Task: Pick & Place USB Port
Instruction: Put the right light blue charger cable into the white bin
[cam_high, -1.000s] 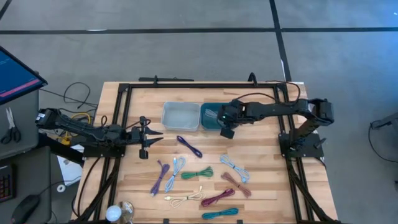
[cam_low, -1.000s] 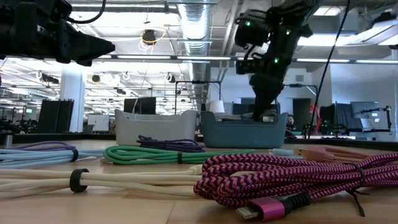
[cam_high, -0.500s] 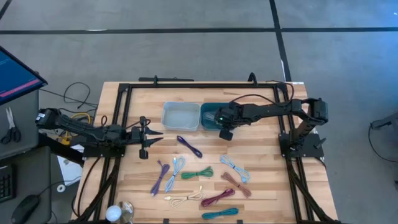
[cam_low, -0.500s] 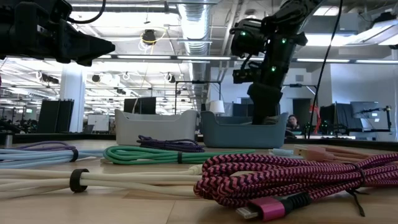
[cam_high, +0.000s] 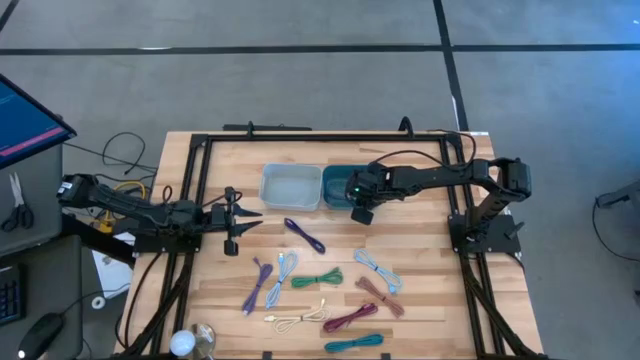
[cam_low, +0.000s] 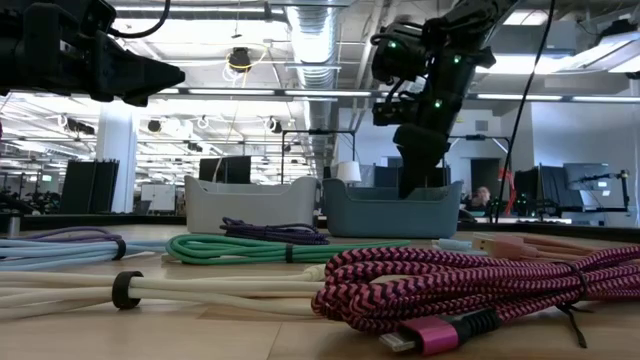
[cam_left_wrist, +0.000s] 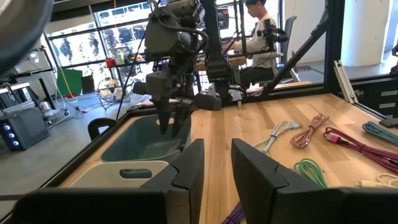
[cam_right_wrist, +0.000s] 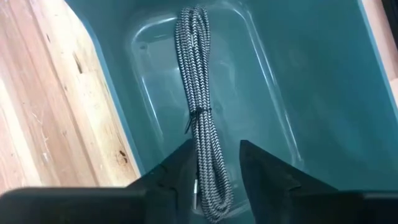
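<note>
Two bins (cam_high: 291, 186) are seen side by side, nine cables (cam_high: 319, 278) on the table, one cable (cam_right_wrist: 202, 127) in the teal bin (cam_right_wrist: 298, 74). Right gripper (cam_right_wrist: 214, 177), about as high half a second ago, is now parted over the released cable. Left gripper (cam_left_wrist: 216, 163) waits, parted and empty.

The braided cable (cam_right_wrist: 202, 149) runs between the right hand's fingers (cam_right_wrist: 261, 171), its lower end visible there.

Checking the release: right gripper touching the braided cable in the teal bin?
Cannot tell. In the right wrist view the right gripper is open astride the braided cable on the teal bin floor; no clear gap or contact.
</note>
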